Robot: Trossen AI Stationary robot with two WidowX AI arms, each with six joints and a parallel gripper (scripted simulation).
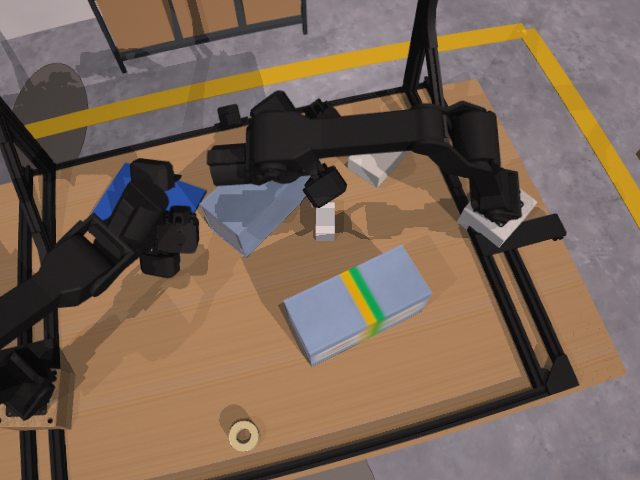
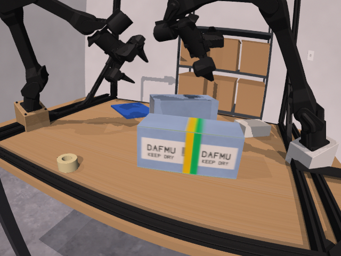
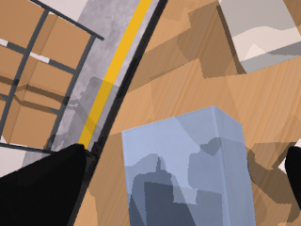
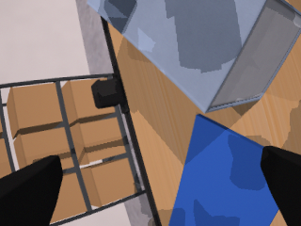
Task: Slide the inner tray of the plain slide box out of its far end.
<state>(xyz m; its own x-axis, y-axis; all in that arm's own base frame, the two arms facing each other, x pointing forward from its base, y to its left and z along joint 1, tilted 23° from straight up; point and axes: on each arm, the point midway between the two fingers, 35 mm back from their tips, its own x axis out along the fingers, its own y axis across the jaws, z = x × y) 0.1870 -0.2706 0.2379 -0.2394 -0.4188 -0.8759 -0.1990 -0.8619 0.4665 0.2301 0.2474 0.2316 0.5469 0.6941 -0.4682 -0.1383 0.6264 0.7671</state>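
The plain blue-grey slide box [image 1: 253,211] lies at the back of the table, with no band; it also shows in the exterior view [image 2: 183,105]. In the right wrist view [image 4: 188,25] one grey end face shows, about flush with the sleeve. My left gripper [image 1: 289,178] hangs open in the air above the plain box [image 3: 188,195] and touches nothing. My right gripper [image 2: 136,69] is open, in the air over the blue pad beside the box. The banded box [image 1: 356,304] with a yellow-green band lies nearer the front.
A flat blue pad [image 1: 111,193] lies beside the plain box. A white-grey block [image 1: 374,165] sits to the right of it and a small white block [image 1: 325,221] beside it. A tape roll [image 1: 244,435] lies near the front edge. Black frame rails border the table.
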